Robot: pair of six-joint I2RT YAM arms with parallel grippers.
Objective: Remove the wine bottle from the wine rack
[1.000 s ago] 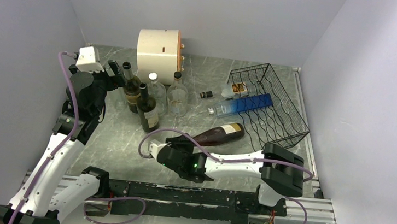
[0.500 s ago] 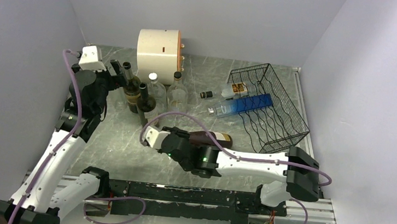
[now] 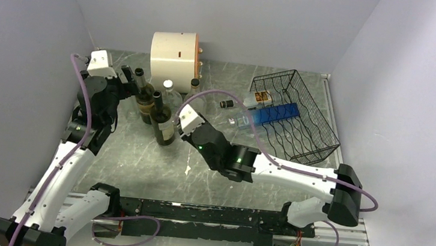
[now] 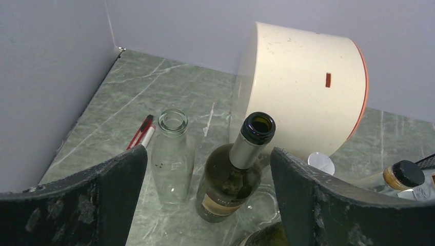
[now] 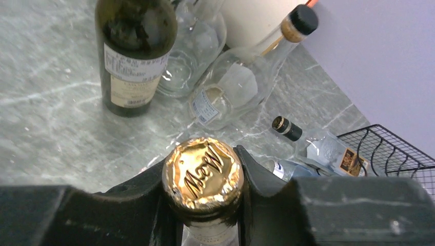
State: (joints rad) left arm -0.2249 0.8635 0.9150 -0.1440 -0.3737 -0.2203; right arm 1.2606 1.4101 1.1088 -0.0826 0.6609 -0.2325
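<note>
Bottle (image 5: 203,173) being pinched at neck by right gripper (image 5: 205,207); glass looks heavy, slick, fragile. Left gripper (image 4: 208,205) wide, empty.

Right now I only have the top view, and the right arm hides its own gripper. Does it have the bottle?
Observer: Yes, the right gripper is shut on the bottle, at its gold foil top.
Operator: Left gripper holding anything?
Observer: No, the left gripper is open. A dark bottle, mouth open, stands ahead, clear of both fingers.
Operator: Anything hidden behind that arm?
Observer: A red-and-white pen-like stick lies on the table by a clear bottle.
</note>
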